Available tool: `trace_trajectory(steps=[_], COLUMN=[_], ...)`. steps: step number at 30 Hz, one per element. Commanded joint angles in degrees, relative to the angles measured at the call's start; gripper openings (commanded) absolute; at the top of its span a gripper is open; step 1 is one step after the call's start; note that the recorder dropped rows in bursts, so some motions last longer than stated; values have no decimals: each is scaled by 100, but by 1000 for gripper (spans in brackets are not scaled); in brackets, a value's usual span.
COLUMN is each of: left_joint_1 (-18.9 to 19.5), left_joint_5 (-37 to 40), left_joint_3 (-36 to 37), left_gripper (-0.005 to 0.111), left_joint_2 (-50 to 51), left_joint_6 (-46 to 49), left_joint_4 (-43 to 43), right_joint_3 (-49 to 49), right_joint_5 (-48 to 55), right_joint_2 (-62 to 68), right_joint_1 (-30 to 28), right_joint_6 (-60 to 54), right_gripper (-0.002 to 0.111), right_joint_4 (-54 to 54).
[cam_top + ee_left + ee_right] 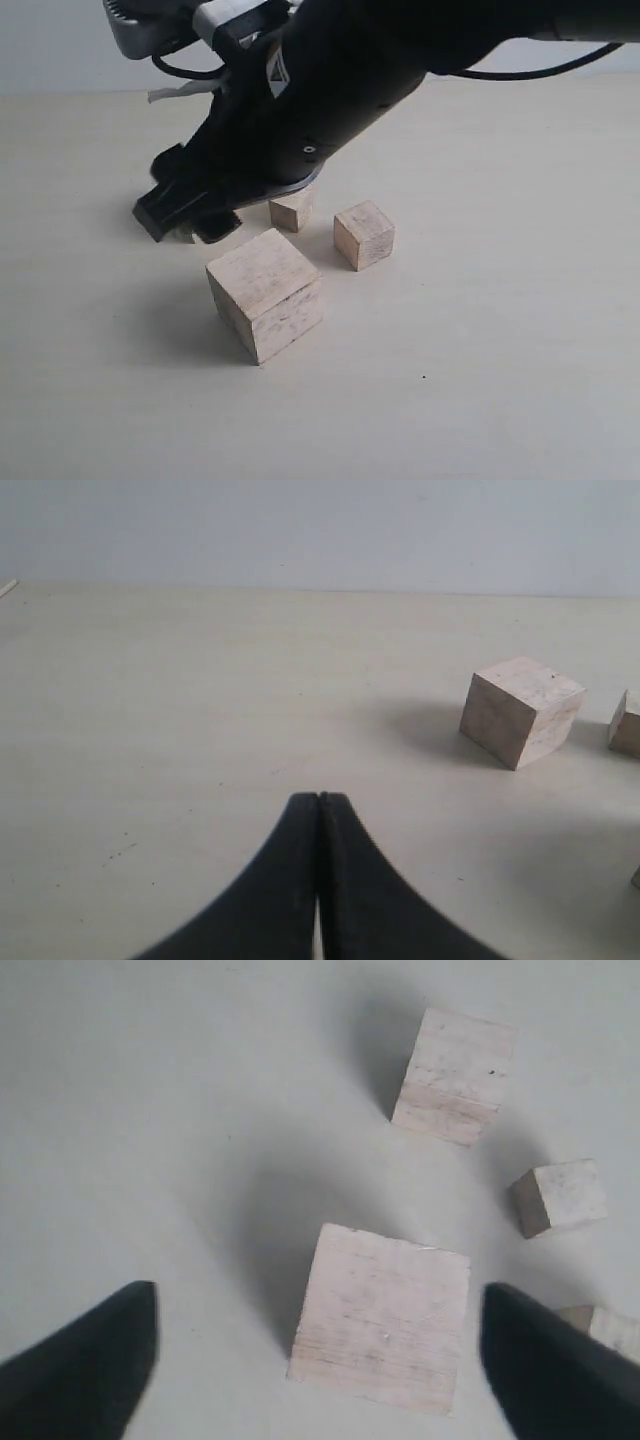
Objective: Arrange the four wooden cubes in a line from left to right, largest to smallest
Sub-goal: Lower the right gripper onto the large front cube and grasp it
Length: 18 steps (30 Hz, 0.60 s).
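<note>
**Open jaws hang over the biggest cube**

The right gripper (320, 1287) is released, its two black jaws spread wide and holding nothing. Seen from its wrist, the largest cube (265, 295), a pale whitish-beige block of worn wood with faint dark specks, lies on the surface between the two jaw tips and below them. There is clear space on either side and no contact.

From where I stand, the tips show up to the left of that cube and beyond it, apart from it. The thick black right arm (330, 90) slopes down to them from the upper right.

The largest cube sits nearest to me on the pale beige surface (500, 380). To its right and a little farther off stands the second cube (364, 234), of the same worn wood and clearly smaller. Just beyond the largest one is the small cube (292, 208), its top left corner hidden behind the arm.

The fourth cube (605, 1328) is cut off by the edge of the wrist picture. From my side only a sliver of pale wood peeks out under the jaw tips, far-left of the largest cube, and I cannot judge its size. None of the cubes touch, and they form a loose cluster rather than a row.

The left gripper (318, 798) has its dark jaws clenched together on nothing. It is raised over bare surface, well away from the cubes.
</note>
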Motion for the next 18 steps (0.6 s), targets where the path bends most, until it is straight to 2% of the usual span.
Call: trace_trajectory(steps=[1,8,15,18], left_joint_1=[18,18,18,18], left_joint_5=[-32,-32,-32,-32], left_joint_3=[20,20,20,20], left_gripper=[0,0,0,0], left_joint_2=[-36,-36,-36,-36], left_joint_6=[-5,-5,-5,-5], left_joint_4=[6,6,6,6], right_joint_3=[-49,-49,-76,-84], right_joint_5=[-4,-4,-79,-68], right_joint_2=[277,784,999,1113], right_joint_1=[16,16,-31,-31], right_joint_6=[-76,612,1515,1561], right_gripper=[105,105,105,105], right_joint_4=[-217,-299,-995,-1305])
